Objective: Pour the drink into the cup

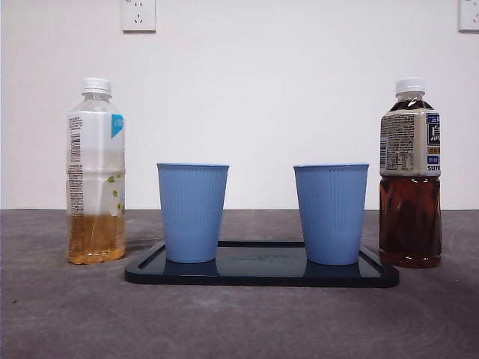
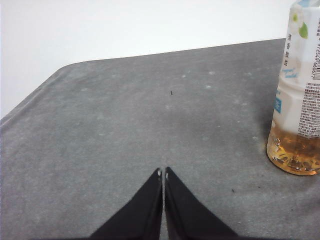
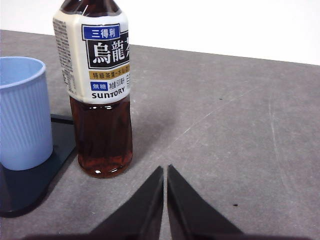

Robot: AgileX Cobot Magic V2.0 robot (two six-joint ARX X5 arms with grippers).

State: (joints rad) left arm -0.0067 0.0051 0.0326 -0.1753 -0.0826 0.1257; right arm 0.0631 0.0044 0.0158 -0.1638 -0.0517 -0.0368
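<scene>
white wall with 2 sockets backs a grey table [image 1: 60, 314], seen level from the front. at the centre lies a dark tray [image 1: 262, 275] carrying 2 blue cups – the left cup [image 1: 192, 212] at 9 o'clock on it, the right cup [image 1: 331, 213] at 3 o'clock, well apart. off the tray at 9 o'clock stands a pale tea bottle [image 1: 96, 172], capped, about a quarter full; at 3 o'clock, just beside the tray, a dark oolong bottle [image 1: 409, 173], capped, nearly full. left gripper [image 2: 163, 173] hangs clenched over bare table near the pale bottle – right gripper [image 3: 165, 169] likewise pressed together, near the oolong bottle, grasping nothing
</scene>
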